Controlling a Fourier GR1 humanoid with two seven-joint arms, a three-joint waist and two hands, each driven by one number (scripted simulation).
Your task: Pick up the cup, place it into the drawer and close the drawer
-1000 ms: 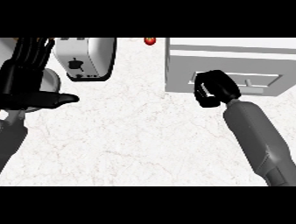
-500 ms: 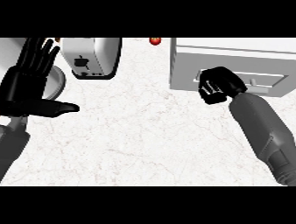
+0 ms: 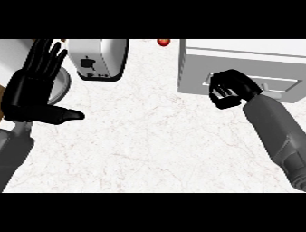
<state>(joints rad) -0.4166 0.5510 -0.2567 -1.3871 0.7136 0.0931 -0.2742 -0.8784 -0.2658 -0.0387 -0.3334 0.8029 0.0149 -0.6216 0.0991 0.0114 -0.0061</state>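
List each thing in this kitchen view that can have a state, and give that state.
Left hand: open, fingers up, resting at the view's left.
Right hand: fingers curled, against the drawer's front.
Drawer: looks shut; no inside shows.
Toaster: upright, untouched.
Grey round vessel: partly hidden behind the left hand.
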